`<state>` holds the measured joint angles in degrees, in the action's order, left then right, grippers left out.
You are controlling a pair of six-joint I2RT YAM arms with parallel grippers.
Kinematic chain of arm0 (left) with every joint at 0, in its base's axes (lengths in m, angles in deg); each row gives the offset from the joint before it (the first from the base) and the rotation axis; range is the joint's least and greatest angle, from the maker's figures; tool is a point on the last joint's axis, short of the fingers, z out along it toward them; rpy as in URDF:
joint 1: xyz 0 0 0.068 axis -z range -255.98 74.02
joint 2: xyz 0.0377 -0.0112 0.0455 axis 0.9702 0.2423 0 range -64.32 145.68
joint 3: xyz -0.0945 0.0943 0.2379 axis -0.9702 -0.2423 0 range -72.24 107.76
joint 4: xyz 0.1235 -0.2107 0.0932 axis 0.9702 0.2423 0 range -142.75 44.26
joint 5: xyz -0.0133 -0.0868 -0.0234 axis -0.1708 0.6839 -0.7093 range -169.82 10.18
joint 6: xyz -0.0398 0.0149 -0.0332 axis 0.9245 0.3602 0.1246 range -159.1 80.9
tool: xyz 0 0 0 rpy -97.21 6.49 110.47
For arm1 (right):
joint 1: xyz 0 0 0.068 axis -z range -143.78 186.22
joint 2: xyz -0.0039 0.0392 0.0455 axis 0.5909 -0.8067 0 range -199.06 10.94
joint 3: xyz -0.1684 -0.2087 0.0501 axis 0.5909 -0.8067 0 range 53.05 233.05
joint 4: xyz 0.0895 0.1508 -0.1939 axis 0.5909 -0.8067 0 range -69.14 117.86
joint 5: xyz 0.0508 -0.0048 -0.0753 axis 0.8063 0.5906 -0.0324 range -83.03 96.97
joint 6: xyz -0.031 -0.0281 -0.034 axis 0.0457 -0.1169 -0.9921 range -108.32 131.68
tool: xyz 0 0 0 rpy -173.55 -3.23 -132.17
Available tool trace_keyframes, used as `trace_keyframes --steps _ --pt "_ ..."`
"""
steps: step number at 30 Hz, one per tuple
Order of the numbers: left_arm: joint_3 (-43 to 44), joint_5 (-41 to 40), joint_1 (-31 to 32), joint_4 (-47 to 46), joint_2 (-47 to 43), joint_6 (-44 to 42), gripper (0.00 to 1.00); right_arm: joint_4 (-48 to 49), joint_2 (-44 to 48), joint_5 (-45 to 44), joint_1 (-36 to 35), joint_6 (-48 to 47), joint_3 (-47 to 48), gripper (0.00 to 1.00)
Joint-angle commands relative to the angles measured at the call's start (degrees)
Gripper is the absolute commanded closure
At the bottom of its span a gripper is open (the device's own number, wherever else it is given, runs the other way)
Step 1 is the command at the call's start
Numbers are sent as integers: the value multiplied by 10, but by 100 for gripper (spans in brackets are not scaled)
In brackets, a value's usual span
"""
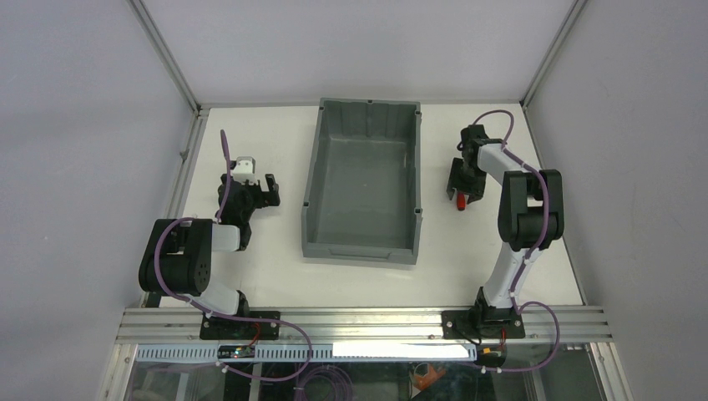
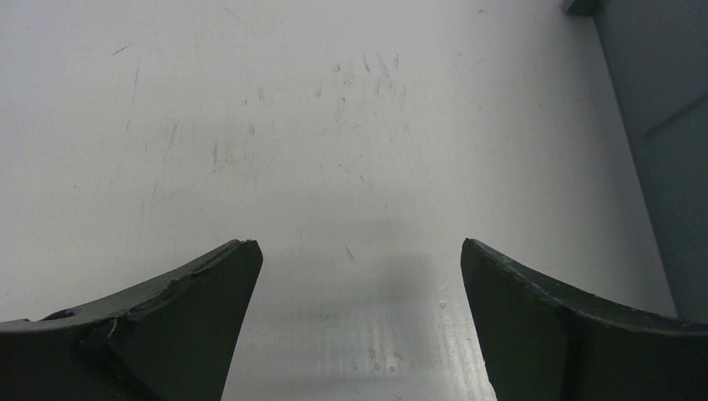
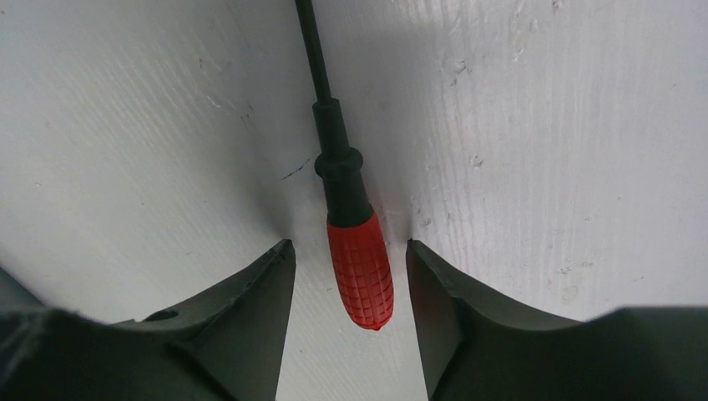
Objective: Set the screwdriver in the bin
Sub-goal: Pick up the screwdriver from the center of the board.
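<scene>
The screwdriver (image 3: pixel 360 267) lies flat on the white table, right of the bin. Its red handle sits between my right gripper's fingers and its thin black shaft runs away from me. In the top view only its red end (image 1: pixel 460 201) shows under the gripper. My right gripper (image 3: pixel 351 251) is open, one finger on each side of the handle, small gaps on both sides. The dark grey bin (image 1: pixel 364 180) stands in the middle of the table, nothing in it. My left gripper (image 2: pixel 359 246) is open and empty, low over bare table left of the bin (image 2: pixel 668 150).
White enclosure walls with metal corner posts (image 1: pixel 167 58) close in the table on three sides. The aluminium rail (image 1: pixel 359 322) carrying both arm bases runs along the near edge. The bin's tall wall stands between the two arms.
</scene>
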<state>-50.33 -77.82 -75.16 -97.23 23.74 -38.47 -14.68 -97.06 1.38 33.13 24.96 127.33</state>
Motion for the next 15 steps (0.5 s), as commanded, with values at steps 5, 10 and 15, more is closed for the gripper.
trace_keyframes --steps 5,10,15 --pt "-2 12 6 -19 -17 5 1 22 -11 -10 5 3 -4 55" --pt "-2 12 6 -19 -17 5 1 21 -13 -11 5 1 -4 70" --pt "-2 12 6 -20 -18 5 1 10 -10 -12 5 -1 4 87"
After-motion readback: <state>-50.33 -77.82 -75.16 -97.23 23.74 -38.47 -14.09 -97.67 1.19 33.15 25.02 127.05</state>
